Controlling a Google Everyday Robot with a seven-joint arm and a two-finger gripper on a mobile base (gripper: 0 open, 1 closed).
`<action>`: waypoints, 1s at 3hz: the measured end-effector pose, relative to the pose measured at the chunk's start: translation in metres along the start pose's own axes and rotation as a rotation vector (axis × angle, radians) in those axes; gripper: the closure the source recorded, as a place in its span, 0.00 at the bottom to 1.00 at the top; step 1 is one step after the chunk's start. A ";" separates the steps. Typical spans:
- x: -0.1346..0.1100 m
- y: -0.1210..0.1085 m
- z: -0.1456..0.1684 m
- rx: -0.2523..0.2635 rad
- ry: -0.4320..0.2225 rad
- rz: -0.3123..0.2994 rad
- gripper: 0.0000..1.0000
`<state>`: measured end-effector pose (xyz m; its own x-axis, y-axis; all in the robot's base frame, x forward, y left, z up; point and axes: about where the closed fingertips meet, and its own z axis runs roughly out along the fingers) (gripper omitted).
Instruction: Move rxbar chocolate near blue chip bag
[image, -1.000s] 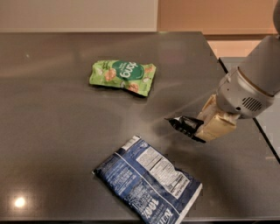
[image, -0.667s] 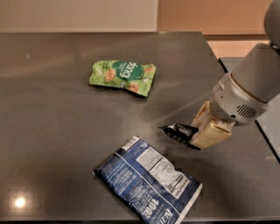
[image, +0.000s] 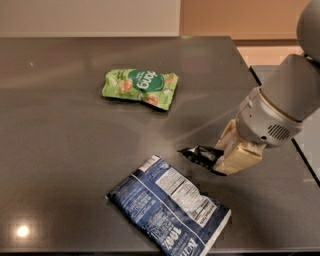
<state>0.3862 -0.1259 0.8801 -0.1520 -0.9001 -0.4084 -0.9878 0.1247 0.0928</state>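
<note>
The rxbar chocolate (image: 200, 155) is a small shiny black wrapper at my opening gripper (image: 220, 159) at the right of the dark table, just above the surface. The gripper's cream fingers (image: 235, 159) are opening at the bar's right end, and the left end sticks out toward the left. The blue chip bag (image: 170, 210) is a large crinkled navy bag with a white nutrition panel, lying flat at the front middle. The bar's tip is a short way above and right of the bag's upper corner, apart from it.
A green snack bag (image: 141, 87) lies flat at the back middle of the table (image: 60, 150). The table's right edge runs just behind my arm (image: 280, 110). The front edge is close below the blue bag.
My gripper has moved left and toward the front with the black bar in it, closing in on the blue chip bag. Both bags have stayed still.
</note>
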 end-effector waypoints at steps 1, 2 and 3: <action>-0.001 0.000 0.000 0.003 -0.001 -0.002 0.13; -0.002 0.000 0.001 0.006 -0.001 -0.003 0.00; -0.002 0.000 0.001 0.006 -0.001 -0.003 0.00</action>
